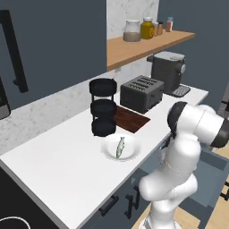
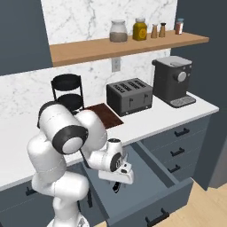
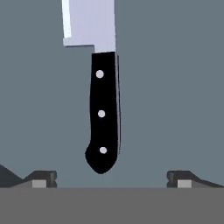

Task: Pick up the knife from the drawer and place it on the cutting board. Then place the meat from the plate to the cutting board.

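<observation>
Fingertips of the two-finger tool point(image 3: 111, 180) stand wide apart at the bottom of the hand view, nothing between them, with the small kitchen knife with pale silvery blade and black three-rivet handle point(image 3: 103, 113) lying flat just beyond them on the floor of the wide slate blue-grey drawer point(image 2: 177, 195). Drawer is pulled well out below the white counter point(image 1: 58, 170), tool reaching down into it in the right base view. Progress: early, I'd say: drawer is open, tool is over the knife but not gripping, nothing moved to the board yet. Left to do: grasp knife, carry it to the flat dark reddish-brown wooden cutting board point(image 1: 130, 119), then move the meat. Board sits bare on the counter, beside the dark grey toaster point(image 1: 141, 93) and the black stacked canisters point(image 1: 103, 107). Round white plate point(image 1: 130, 154) is near the counter's front edge, just in front of the canisters, with the small silvery grey-green fish-shaped meat point(image 1: 120, 146) lying on it, untouched. Knife look: handle butt curved, pointing toward the tool, blade running away and cut off by the frame top; handle lies roughly centred between the fingertips.
</observation>
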